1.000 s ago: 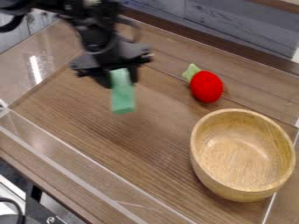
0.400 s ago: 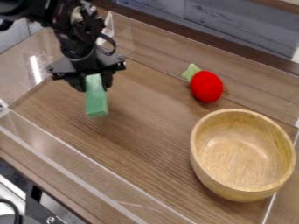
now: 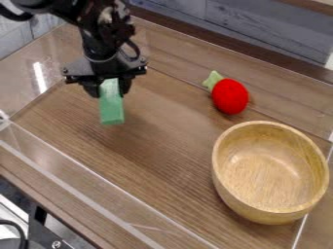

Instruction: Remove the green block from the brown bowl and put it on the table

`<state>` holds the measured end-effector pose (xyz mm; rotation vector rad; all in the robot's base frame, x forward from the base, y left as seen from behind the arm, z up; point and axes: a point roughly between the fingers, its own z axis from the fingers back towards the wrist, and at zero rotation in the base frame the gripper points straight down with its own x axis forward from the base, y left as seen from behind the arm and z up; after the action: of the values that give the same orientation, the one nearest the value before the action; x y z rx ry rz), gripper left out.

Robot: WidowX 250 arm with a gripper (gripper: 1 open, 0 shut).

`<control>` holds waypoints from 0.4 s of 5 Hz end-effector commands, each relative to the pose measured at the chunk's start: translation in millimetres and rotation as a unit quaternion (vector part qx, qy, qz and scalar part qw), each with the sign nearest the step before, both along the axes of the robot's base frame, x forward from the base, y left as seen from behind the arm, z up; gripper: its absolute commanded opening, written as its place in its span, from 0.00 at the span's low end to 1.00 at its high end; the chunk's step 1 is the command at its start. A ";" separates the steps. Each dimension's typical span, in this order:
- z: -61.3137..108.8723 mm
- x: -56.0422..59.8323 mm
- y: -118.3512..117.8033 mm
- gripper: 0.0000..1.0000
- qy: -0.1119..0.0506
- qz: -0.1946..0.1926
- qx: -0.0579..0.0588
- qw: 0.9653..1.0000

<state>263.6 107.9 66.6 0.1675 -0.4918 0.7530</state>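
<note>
My gripper [image 3: 107, 82] hangs over the left part of the table [image 3: 169, 146], shut on the top end of the green block [image 3: 113, 105]. The light green block points downward from the fingers, slightly tilted, and whether its lower end touches the wood I cannot tell. The brown bowl [image 3: 270, 209] sits at the front right, well apart from the gripper, and holds nothing.
A red ball [image 3: 231, 94] with a small green piece [image 3: 211, 79] joined to it lies behind the bowl. Low clear acrylic walls [image 3: 78, 204] edge the tabletop at the front and left.
The gripper carried the green block leftward away from the bowl, then shifted slightly back to the right. The block stays gripped throughout.
</note>
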 end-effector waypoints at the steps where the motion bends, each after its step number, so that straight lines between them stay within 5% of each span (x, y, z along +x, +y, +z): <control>1: -7.3 -0.8 9.5 0.00 -0.001 0.007 0.014 1.000; 2: 1.1 4.9 -0.6 1.00 0.008 -0.025 0.018 0.999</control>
<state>258.2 105.7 51.4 0.1996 -0.4316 0.6993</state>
